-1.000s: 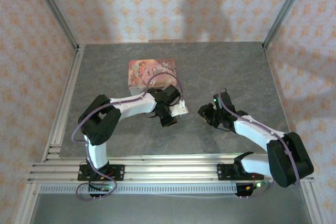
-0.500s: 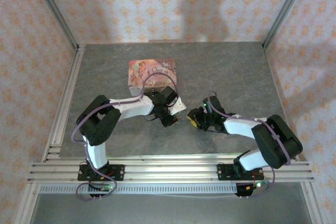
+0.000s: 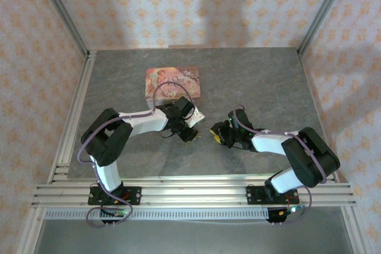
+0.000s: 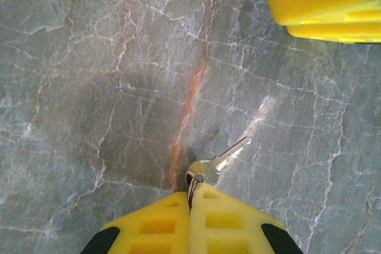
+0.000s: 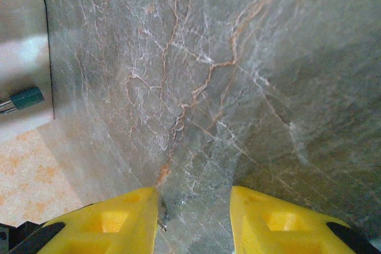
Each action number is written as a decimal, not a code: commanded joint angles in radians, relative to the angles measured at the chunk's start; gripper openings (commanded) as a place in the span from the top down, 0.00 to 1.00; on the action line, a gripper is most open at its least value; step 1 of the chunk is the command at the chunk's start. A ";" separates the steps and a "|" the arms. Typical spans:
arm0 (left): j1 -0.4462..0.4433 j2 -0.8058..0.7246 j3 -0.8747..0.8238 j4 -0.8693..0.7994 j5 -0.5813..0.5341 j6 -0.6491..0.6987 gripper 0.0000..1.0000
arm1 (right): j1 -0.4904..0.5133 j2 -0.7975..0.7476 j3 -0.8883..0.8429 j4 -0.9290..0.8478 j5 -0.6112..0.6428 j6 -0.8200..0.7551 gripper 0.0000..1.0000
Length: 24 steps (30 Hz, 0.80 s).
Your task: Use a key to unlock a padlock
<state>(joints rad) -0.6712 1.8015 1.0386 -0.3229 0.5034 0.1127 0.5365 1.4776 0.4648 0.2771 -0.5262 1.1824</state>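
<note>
The grey marbled table (image 3: 268, 81) carried a pink tin (image 3: 172, 82) at its far side. Nearer, the 2 grippers almost met at mid-table. The right gripper (image 5: 193, 200) stood partly open over bare stone, holding nothing. The left gripper (image 4: 190, 197) was clamped tight on the ring end of the key (image 4: 219, 162), whose blade pointed out above the table.

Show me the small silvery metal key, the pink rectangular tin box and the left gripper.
small silvery metal key (image 4: 221, 159), left wrist view, where blade joins head.
pink rectangular tin box (image 3: 172, 77), top external view, middle of its lid.
left gripper (image 4: 191, 197), left wrist view, where its shut fingertips meet.
</note>
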 commanded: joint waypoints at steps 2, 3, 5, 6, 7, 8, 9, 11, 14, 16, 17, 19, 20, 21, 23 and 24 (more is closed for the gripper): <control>0.014 -0.027 -0.010 0.019 0.045 -0.045 1.00 | 0.065 0.070 0.045 0.123 -0.040 0.030 0.64; 0.016 -0.030 -0.008 0.016 0.050 -0.051 1.00 | 0.070 0.067 0.050 0.127 -0.040 0.026 0.64; 0.025 -0.036 -0.002 0.011 0.067 -0.063 1.00 | 0.079 0.058 0.059 0.130 -0.037 0.020 0.64; 0.029 -0.039 -0.001 0.011 0.074 -0.067 1.00 | 0.080 0.053 0.063 0.131 -0.036 0.018 0.64; 0.032 -0.045 -0.002 0.012 0.080 -0.072 1.00 | 0.080 0.047 0.064 0.132 -0.034 0.016 0.64; 0.036 -0.048 0.000 0.008 0.086 -0.074 1.00 | 0.080 0.042 0.066 0.131 -0.030 0.016 0.64; 0.038 -0.051 0.003 0.006 0.089 -0.077 1.00 | 0.080 0.037 0.067 0.128 -0.025 0.017 0.64; 0.044 -0.056 0.009 -0.004 0.094 -0.078 1.00 | 0.080 0.028 0.071 0.118 -0.019 0.013 0.64; 0.051 -0.069 0.009 -0.004 0.117 -0.090 1.00 | 0.080 0.022 0.077 0.108 -0.016 0.011 0.65; 0.054 -0.077 0.012 -0.009 0.124 -0.093 1.00 | 0.080 0.020 0.076 0.108 -0.016 0.011 0.66; 0.055 -0.082 0.014 -0.013 0.130 -0.093 1.00 | 0.080 0.017 0.075 0.109 -0.015 0.011 0.66; 0.056 -0.090 0.016 -0.021 0.136 -0.093 1.00 | 0.081 0.013 0.075 0.111 -0.014 0.013 0.66; 0.056 -0.092 0.018 -0.026 0.139 -0.093 1.00 | 0.080 0.011 0.077 0.112 -0.014 0.013 0.67; 0.056 -0.094 0.021 -0.031 0.142 -0.093 1.00 | 0.080 0.007 0.079 0.112 -0.014 0.012 0.67; 0.056 -0.098 0.024 -0.036 0.150 -0.094 1.00 | 0.081 0.000 0.085 0.112 -0.015 0.011 0.67; 0.056 -0.100 0.026 -0.038 0.154 -0.097 1.00 | 0.081 -0.003 0.088 0.112 -0.016 0.008 0.67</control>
<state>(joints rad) -0.6216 1.7302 1.0409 -0.3264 0.6270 0.0257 0.6182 1.5059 0.5209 0.3679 -0.5499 1.1931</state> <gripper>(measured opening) 0.048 0.332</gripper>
